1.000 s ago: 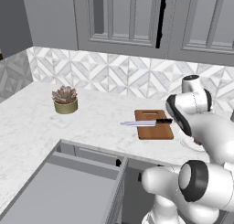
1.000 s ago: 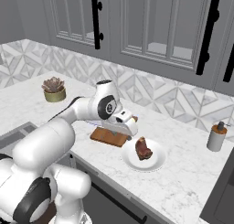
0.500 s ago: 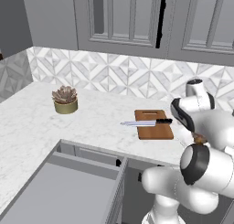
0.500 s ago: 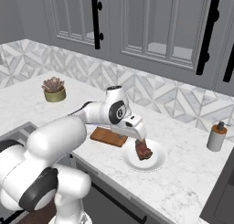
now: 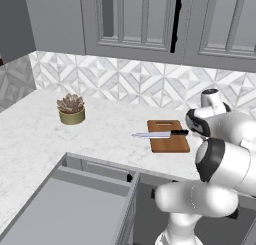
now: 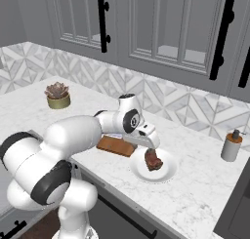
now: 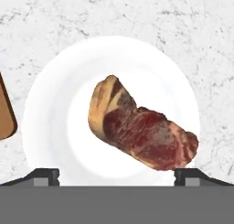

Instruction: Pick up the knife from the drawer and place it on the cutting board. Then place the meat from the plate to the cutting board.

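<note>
Hand: the hand (image 6: 153,151) hangs just above the meat (image 7: 139,129), its two tips spread wide at the lower corners of the hand view and holding nothing.
Meat: a raw red cut with a fatty pale end, lying aslant near the middle of the white plate (image 7: 50,109); its long axis runs from about 10 o'clock to 4 o'clock in the hand view.
Knife: the knife (image 5: 159,134) lies across the cutting board (image 5: 168,139), black handle on the wood, silver blade jutting off the 9 o'clock edge over the counter (image 5: 100,134).
Drawer: the drawer (image 5: 70,209) stands pulled out below the counter edge, nothing seen inside.
Step in hand: judged to be the descent onto the meat; the knife half looks done.
Risk: the tips sit about as far apart as the cut is long, so closing along that axis may slip off; the slick plate could skid if a tip lands on it.
Risk at placing: the knife takes up part of the board, so the meat could land on the blade or nudge it off.
Around: a potted succulent (image 5: 71,109) well off at 9 o'clock from the board; a soap dispenser (image 6: 230,145) at 3 o'clock from the plate; neither in the way.
</note>
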Robot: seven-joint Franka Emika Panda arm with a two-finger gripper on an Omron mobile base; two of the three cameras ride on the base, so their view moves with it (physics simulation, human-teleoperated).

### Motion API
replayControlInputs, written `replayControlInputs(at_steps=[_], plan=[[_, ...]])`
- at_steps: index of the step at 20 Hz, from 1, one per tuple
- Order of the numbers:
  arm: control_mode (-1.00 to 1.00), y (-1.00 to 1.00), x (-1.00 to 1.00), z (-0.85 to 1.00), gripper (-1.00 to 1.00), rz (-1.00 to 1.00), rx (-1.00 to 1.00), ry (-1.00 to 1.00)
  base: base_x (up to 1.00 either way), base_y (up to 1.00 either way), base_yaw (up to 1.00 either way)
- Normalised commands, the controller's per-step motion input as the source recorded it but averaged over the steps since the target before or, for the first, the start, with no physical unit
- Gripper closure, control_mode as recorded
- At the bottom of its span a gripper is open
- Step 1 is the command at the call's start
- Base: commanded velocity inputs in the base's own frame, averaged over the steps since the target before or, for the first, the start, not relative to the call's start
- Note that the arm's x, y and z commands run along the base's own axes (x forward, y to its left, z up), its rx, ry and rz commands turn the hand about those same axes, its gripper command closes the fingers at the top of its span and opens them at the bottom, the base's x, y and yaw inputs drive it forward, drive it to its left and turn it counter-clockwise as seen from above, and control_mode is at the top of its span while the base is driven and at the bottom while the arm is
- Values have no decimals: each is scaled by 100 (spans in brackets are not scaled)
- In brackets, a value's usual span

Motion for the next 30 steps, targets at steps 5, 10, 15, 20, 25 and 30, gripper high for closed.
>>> replayControlInputs(at_steps=[5, 10, 15, 20, 25, 30], plan=[[-100, -10, 24, -14, -100, 0, 0, 5, 0, 0, 0], [-100, -6, 20, -22, -100, 0, 0, 7, 0, 0, 0], [-100, -25, 3, -21, -100, 0, 0, 7, 0, 0, 0], [-100, -20, 0, -13, -100, 0, 0, 5, 0, 0, 0], [-100, -4, 0, -8, -100, 0, 0, 3, 0, 0, 0], [-100, 0, 0, 0, -100, 0, 0, 0, 0, 0, 0]])
